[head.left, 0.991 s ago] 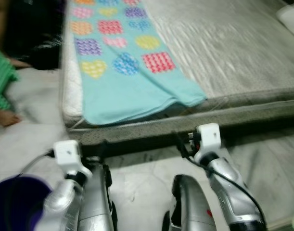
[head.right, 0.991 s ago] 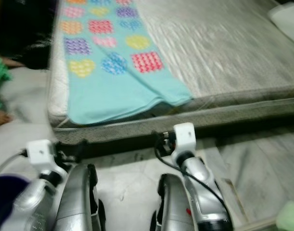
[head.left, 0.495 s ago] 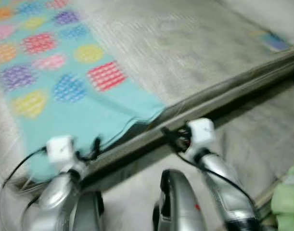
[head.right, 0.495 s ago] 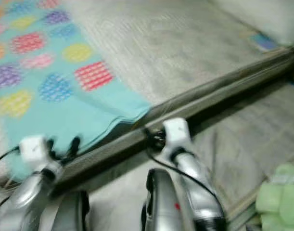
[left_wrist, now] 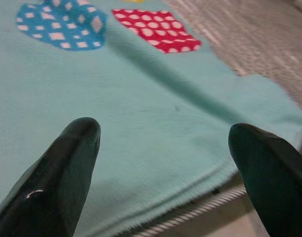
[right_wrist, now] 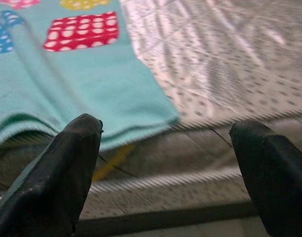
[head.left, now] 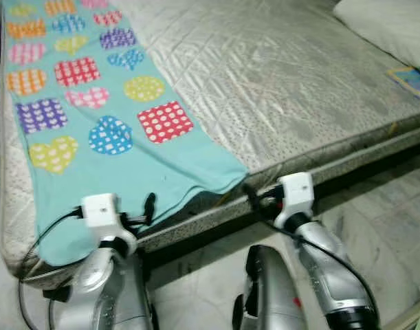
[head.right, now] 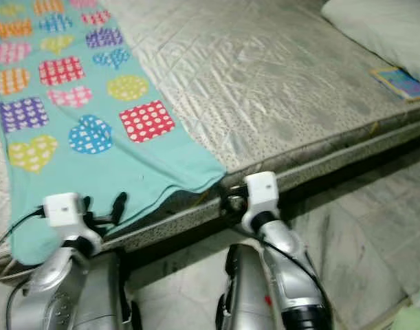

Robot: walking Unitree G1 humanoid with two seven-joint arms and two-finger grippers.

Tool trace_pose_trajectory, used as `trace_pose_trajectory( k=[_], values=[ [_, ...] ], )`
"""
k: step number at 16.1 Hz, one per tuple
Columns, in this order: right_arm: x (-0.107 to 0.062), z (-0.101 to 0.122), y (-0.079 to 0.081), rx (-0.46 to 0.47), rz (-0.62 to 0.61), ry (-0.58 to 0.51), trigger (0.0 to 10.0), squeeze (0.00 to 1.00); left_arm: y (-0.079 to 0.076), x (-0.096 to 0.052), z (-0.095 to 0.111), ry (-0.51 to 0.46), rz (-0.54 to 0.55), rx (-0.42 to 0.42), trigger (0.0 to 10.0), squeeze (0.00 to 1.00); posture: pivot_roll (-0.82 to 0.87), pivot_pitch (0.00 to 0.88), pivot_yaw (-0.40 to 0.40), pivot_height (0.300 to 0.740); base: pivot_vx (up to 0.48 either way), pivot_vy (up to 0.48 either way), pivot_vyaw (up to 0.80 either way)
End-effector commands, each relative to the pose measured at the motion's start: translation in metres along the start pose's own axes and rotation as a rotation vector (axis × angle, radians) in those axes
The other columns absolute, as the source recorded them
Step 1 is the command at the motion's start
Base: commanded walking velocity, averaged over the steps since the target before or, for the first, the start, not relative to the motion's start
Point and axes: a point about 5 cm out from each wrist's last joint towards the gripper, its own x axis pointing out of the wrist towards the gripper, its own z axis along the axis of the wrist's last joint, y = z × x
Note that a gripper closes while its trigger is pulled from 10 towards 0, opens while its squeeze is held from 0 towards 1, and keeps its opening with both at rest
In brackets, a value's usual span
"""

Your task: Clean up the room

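Even, soft indoor light; wrist views slightly blurred.

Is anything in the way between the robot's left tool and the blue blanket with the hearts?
No. The left tool is open right above the blanket near the mattress edge, with nothing visible between them.

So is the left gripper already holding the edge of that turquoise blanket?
No, the left gripper is open, its two black fingers spread wide above the turquoise blanket with nothing clamped between them.
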Motion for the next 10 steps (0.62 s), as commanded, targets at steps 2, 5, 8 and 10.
trace_pose_trajectory(
  k=[2, 5, 8, 10],
  values=[
    [0.0014, -0.0022, 0.0029, -0.003, 0.01, 0.005, 10.0, 0.0, 0.0052, -0.0009, -0.002, 0.013, 0.021, 0.009, 10.0, 0.0, -0.02, 0.2, -0.053, 0.521, 0.0, 0.0, 0.8],
    [0.002, -0.0022, 0.0004, 0.002, 0.007, 0.002, 10.0, 0.0, 0.0041, 0.0008, -0.0026, 0.011, 0.022, 0.005, 10.0, 0.0, -0.03, 0.195, -0.052, 0.521, 0.0, 0.0, 0.8],
    [0.003, -0.0022, -0.0005, 0.003, 0.006, 0.002, 10.0, 0.0, 0.0024, 0.0025, -0.0023, 0.01, 0.018, 0.003, 10.0, 0.0, -0.03, 0.191, -0.051, 0.521, 0.0, 0.0, 0.59],
    [0.0036, -0.0033, -0.0017, 0.008, -0.001, 0.008, 10.0, 0.0, 0.0018, 0.0029, -0.0017, 0.004, 0.011, -0.004, 10.0, 0.0, -0.03, 0.19, -0.05, 0.521, 0.0, 0.452, 0.0]
  ],
)
